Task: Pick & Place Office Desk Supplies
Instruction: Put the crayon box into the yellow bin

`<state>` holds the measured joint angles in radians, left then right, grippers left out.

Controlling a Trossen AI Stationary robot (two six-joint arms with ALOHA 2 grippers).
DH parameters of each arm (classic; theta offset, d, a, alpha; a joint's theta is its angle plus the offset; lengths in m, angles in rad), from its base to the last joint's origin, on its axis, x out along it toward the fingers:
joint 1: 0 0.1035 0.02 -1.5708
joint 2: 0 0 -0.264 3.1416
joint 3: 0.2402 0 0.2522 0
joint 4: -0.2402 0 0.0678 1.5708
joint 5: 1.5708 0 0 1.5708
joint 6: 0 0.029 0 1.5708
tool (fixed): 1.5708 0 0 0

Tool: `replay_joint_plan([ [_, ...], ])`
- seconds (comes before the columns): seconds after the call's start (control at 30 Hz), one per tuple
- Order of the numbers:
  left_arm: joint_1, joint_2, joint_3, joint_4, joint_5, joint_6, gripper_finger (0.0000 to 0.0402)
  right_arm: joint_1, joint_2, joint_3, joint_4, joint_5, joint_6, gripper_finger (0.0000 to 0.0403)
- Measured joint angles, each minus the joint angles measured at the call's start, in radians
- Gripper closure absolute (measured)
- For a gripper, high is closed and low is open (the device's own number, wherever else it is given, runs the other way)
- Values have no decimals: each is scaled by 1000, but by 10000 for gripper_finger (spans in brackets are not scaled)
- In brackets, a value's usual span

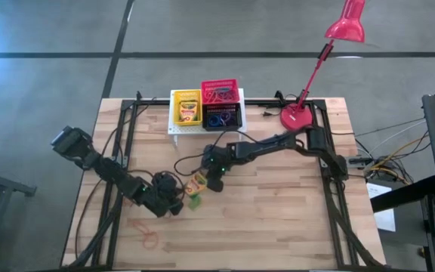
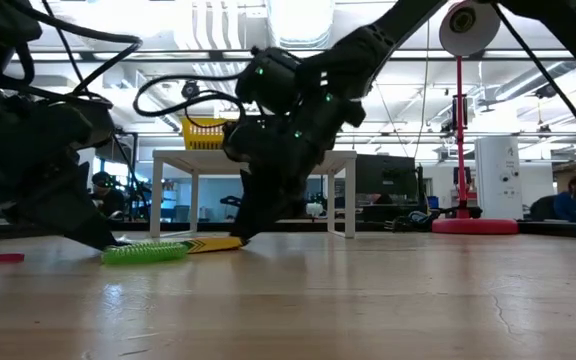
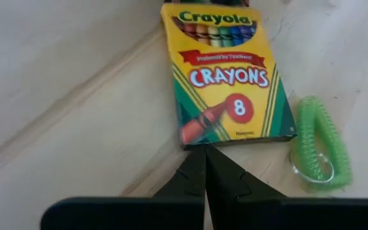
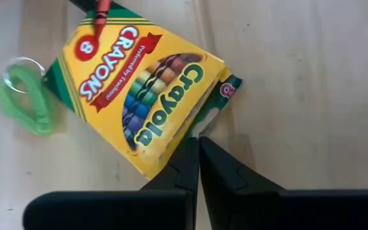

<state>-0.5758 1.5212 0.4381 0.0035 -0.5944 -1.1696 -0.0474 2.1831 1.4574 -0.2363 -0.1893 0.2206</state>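
Note:
A yellow-and-green crayon box lies on the wooden table, with a green coiled loop beside it. My right gripper is shut at the box's top end. My left gripper is shut, its tips at the box's bottom end, next to the coil. In the low view the box lies almost flat, its end by my right gripper slightly raised. My right gripper pinches the edge of the box's top-end flap between its two fingertips, coming slanting down from the table's right. The box's other end rests on the table. My left gripper's shut tips meet the box's bottom short edge; I cannot tell whether they touch it.
At the far edge a white stand bears a yellow basket with a crayon box, a red basket and a black basket with loops. A red lamp stands at the far right. An orange loop lies near the front left.

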Motion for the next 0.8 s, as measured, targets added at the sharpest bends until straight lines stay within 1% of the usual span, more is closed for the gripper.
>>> replay_joint_plan([
  [0.2,1,-89,0,-7,10,63,399,62,-57,0,-57,181,-31,395],
  [0.3,0,-140,0,-3,0,120,396,88,-86,1,-68,224,-54,395],
  [0.4,1,-175,0,18,-57,223,377,111,-104,1,-72,254,-78,395],
  [0.47,6,-185,0,52,-101,301,354,122,-123,1,-76,272,-96,395],
  [0.53,12,-191,0,88,-143,367,321,132,-142,1,-73,277,-120,395],
  [0.67,39,-191,-1,150,-214,408,245,147,-181,1,-72,298,-152,395],
  [0.8,69,-191,-1,173,-198,411,170,156,-218,1,-72,298,-178,395],
])
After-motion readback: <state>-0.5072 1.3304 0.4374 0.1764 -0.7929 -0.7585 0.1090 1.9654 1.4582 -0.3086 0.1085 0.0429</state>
